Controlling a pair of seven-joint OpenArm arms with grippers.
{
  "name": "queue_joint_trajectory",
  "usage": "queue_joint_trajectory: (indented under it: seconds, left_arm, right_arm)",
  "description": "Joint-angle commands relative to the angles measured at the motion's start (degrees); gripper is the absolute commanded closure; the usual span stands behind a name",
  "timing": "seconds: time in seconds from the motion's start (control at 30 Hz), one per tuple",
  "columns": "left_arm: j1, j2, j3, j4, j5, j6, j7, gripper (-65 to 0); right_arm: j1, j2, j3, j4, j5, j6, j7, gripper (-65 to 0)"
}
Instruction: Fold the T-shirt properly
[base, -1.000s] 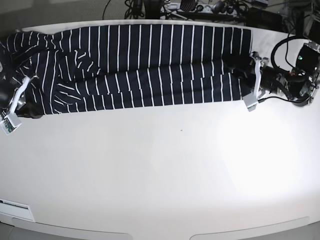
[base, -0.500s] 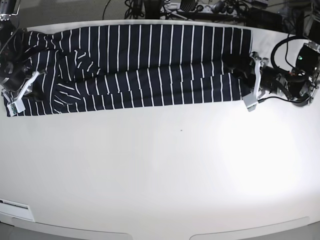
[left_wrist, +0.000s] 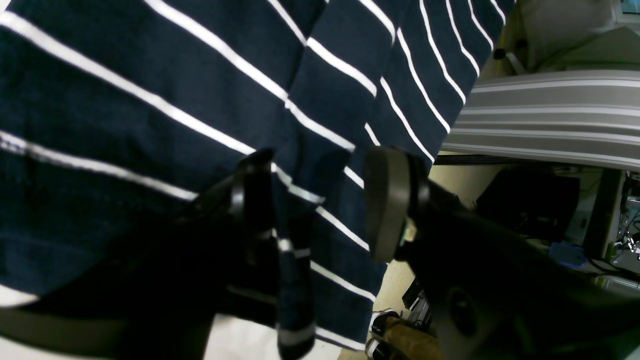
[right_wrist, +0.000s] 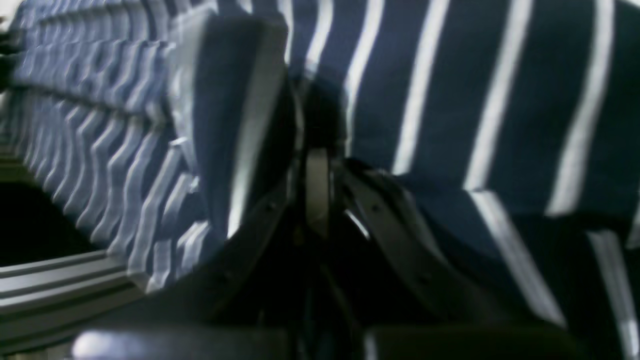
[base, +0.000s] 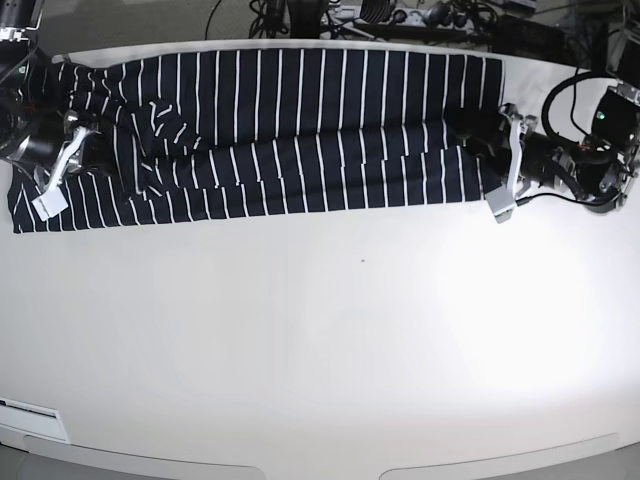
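- The left gripper (left_wrist: 320, 200) stands with its jaws apart, the edge of the T-shirt (left_wrist: 150, 100) lying between and ahead of them; a small fold of striped cloth rises beside the inner finger (left_wrist: 252, 200), but nothing looks clamped.
- In the base view this left gripper (base: 505, 165) sits at one end of the T-shirt (base: 300, 130), its fingers reaching onto the cloth's short edge.
- The right gripper (right_wrist: 312, 165) has its jaws drawn together; cloth is bunched right around the fingertips, so in my judgement it is pinching the shirt, though the blurred wrist view hides the exact hold.
- That right gripper (base: 70, 160) is at the opposite end, on the rumpled sleeve area.
- The shirt lies as a long band along the far side of the table (base: 320, 350), its long axis running straight from one gripper to the other.
- Each arm is nearest its own end, the cloth stretching away inward from each tool.
- Likely next: the left jaws must close on their end before any lift.
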Motion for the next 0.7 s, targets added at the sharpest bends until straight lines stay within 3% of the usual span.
queue_joint_trajectory:
  seconds: [0.0, 0.07, 0.13, 0.53, 0.6, 0.67]
  left_arm:
    - [-0.68, -1.03, -0.33, 0.48, 0.47, -0.37, 0.37, -31.4]
    - [-0.68, -1.03, -0.33, 0.48, 0.47, -0.37, 0.37, -31.4]
    - [-0.7, -1.03, -0.33, 0.48, 0.47, -0.35, 0.37, -31.4]
    - [-1.01, -1.03, -0.48, 0.48, 0.47, -0.37, 0.09, -31.4]
    - [-1.01, -1.03, -0.72, 0.48, 0.47, -0.37, -0.81, -31.4]
    - [-0.98, -1.03, -1.51, 0.48, 1.09, -0.37, -1.66, -31.4]
  right_arm:
    - [0.61, 1.29, 0.48, 1.66, 3.69, 0.32, -1.2, 0.0]
    - [0.35, 1.42, 0.48, 2.8, 7.89, 0.32, -5.95, 0.0]
    - [-0.09, 2.19, 0.48, 3.41, 8.21, 0.32, -9.22, 0.0]
    - [-0.48, 9.9, 1.4, 5.38, 8.21, 0.32, -9.22, 0.0]
    - [-0.48, 9.75, 2.51, 6.73, 8.17, 0.32, -2.4, 0.0]
    - [-0.48, 9.44, 2.71, 7.1, -0.74, 0.32, 5.07, 0.0]
